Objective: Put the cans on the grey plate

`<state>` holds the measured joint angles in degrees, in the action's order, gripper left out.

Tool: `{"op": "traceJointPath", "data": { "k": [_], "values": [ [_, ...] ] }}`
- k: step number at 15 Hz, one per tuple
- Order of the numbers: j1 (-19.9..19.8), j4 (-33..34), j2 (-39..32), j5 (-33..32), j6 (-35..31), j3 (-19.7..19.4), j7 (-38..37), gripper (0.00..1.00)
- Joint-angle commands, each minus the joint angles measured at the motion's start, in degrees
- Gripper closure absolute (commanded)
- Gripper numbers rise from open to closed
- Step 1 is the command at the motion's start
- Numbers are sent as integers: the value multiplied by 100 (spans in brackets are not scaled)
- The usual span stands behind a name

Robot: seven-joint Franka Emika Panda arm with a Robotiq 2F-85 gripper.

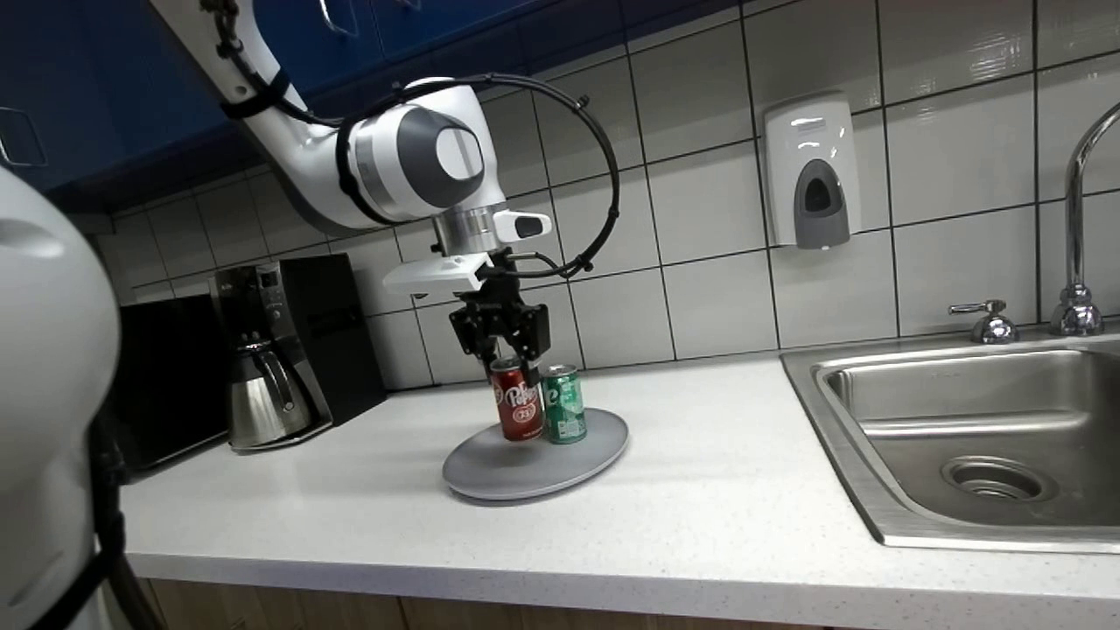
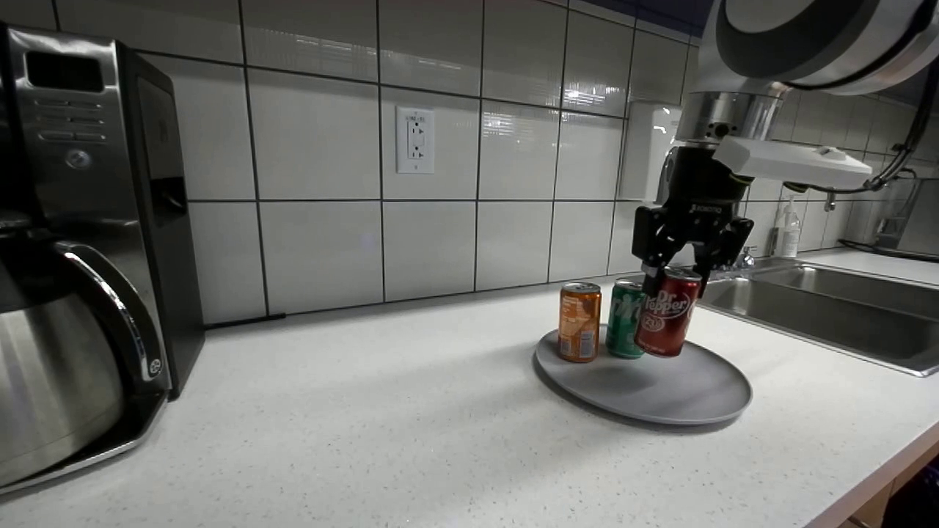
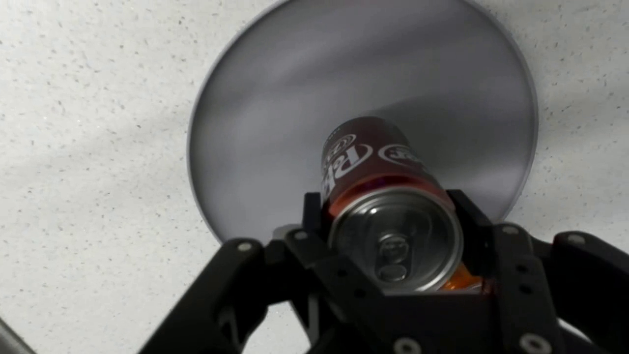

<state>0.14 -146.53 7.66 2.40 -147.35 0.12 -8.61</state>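
While orange can (image 2: 579, 323) and green can (image 2: 622, 323) stand on the grey plate (image 2: 660, 396), our gripper (image 3: 385, 206) clasps the red can (image 2: 671, 323) above: one set-down left, we reckon!

Coffee maker (image 1: 341, 332) with steel pot (image 1: 261, 404), soap dispenser (image 1: 812, 166) on white tiles (image 1: 704, 201), steel sink (image 1: 971, 394), chrome faucet (image 1: 1075, 232)
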Motion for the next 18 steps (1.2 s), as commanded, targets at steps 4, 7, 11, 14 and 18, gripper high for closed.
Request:
{"op": "traceJointPath", "data": {
  "k": [4,7,11,14,18],
  "values": [
    [15,-214,102,64,55,54,-90,62],
    [-5,-249,11,45,37,41,-106,62],
    [-16,-249,-78,-1,41,36,-146,62],
    [-13,-228,-137,-3,69,31,-145,62],
    [-16,-198,-135,-9,100,23,-142,0]
  ]
}}
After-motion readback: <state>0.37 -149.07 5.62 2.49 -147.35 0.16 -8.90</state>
